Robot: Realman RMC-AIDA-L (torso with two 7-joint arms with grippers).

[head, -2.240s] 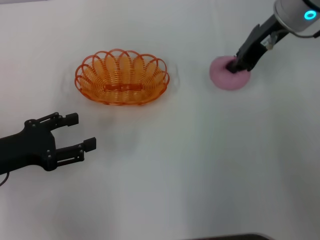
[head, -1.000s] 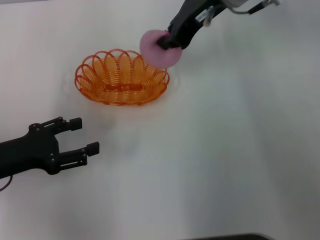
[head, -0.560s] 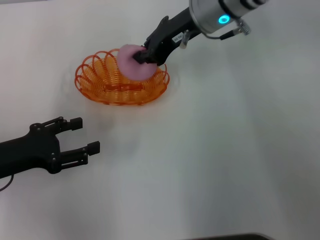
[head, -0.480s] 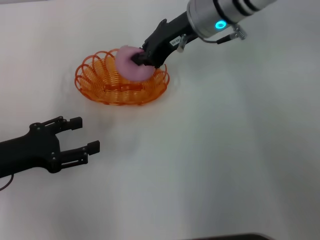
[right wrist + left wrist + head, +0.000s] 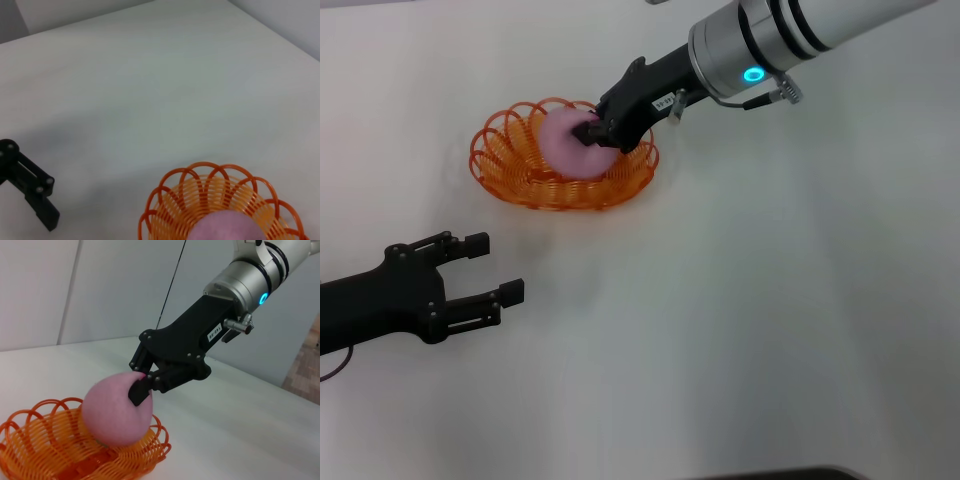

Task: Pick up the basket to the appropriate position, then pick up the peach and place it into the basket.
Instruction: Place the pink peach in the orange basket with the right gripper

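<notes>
1. The right gripper [image 5: 592, 131] is clamping its jaws on the peach [image 5: 563, 143], holding it inside the basket [image 5: 510, 178].
2. The left gripper [image 5: 495, 268] is hovering with jaws spread, empty.
3. The white table [image 5: 740, 300] is carrying the basket; pale walls are standing behind.

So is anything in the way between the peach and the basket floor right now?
Nothing visible. The right gripper holds the peach inside the basket, low over its floor.
</notes>
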